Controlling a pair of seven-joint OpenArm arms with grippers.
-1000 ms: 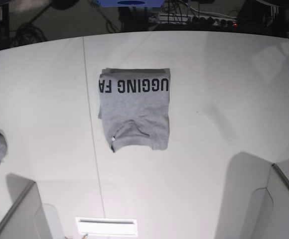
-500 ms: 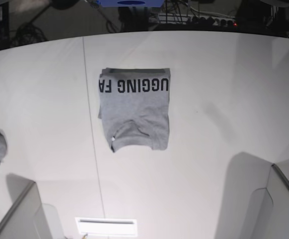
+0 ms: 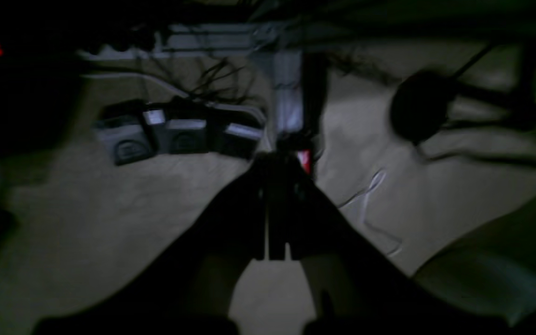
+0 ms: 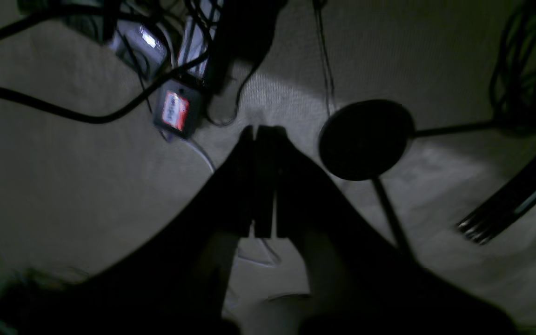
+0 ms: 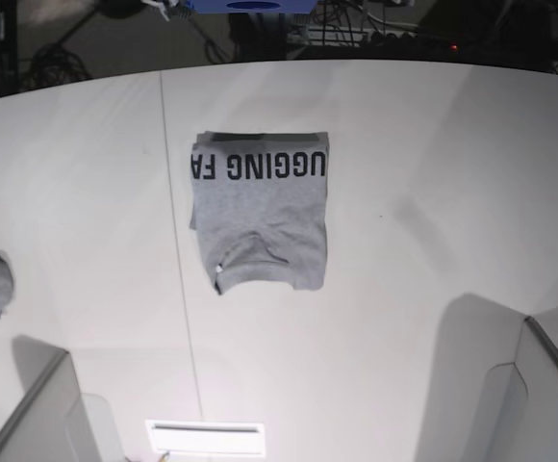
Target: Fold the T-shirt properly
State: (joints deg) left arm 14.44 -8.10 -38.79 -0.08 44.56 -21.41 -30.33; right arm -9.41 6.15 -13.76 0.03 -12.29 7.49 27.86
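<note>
The T-shirt lies folded at the table's twelve o'clock; both grippers, pressed together and empty, should keep clear.

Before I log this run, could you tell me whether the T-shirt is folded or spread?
Folded: the T-shirt lies as a compact rectangle on the table, layered edges along its lettered end.

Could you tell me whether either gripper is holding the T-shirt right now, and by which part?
Nothing is held. The left gripper and right gripper are both shut on nothing, over the floor. The T-shirt lies folded on the table, untouched.
</note>
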